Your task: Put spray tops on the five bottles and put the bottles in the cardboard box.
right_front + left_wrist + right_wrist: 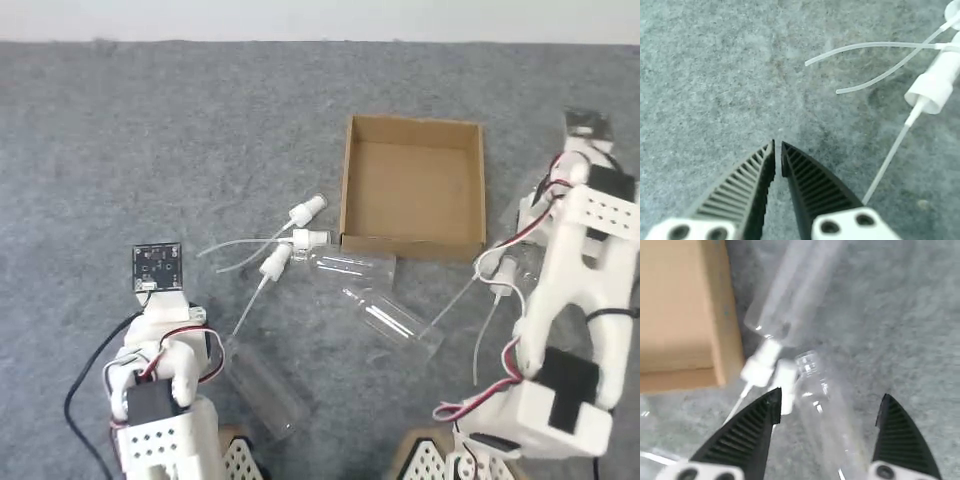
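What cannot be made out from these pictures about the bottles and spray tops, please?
1. High view: the right arm covers the table beside the cardboard box, so five bottles cannot be counted.
2. Right wrist view: the bottle between the open right gripper's fingers is cut off by the edge, hiding its base.
3. Left wrist view: the spray top runs off the edge, hiding its nozzle.

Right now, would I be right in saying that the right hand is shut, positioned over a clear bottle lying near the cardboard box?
Not quite: the right hand is open, its fingers spread either side of the clear bottle, as the right wrist view shows. The rest stands: that bottle lies on its side near the cardboard box.
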Controlling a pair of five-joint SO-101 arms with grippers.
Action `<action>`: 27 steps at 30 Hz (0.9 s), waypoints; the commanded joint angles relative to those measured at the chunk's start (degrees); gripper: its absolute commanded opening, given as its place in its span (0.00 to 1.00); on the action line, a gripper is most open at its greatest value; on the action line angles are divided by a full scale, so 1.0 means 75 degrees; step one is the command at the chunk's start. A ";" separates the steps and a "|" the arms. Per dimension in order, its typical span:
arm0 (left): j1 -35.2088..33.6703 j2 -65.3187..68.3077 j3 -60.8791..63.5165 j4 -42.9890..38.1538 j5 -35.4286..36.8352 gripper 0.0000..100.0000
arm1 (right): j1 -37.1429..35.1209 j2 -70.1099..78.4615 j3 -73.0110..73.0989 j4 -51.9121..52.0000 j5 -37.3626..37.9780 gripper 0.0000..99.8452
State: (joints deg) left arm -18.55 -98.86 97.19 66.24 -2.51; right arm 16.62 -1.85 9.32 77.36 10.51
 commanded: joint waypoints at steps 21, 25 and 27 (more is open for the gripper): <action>-0.0035 -0.0035 -0.0123 0.0023 -0.0059 0.01 | -0.1225 -0.0486 0.2755 -0.2831 -0.0703 0.17; -0.0035 -0.0035 -0.0123 0.0035 -0.0059 0.01 | -0.0826 0.0053 0.2602 -0.3042 -0.0727 0.17; -0.0035 -0.0035 -0.0123 0.0035 -0.0059 0.01 | -0.0568 0.0287 0.2485 -0.3042 -0.0692 0.17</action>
State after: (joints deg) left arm -18.55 -98.86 97.19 66.24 -2.51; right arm 9.41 -0.79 30.33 55.74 5.49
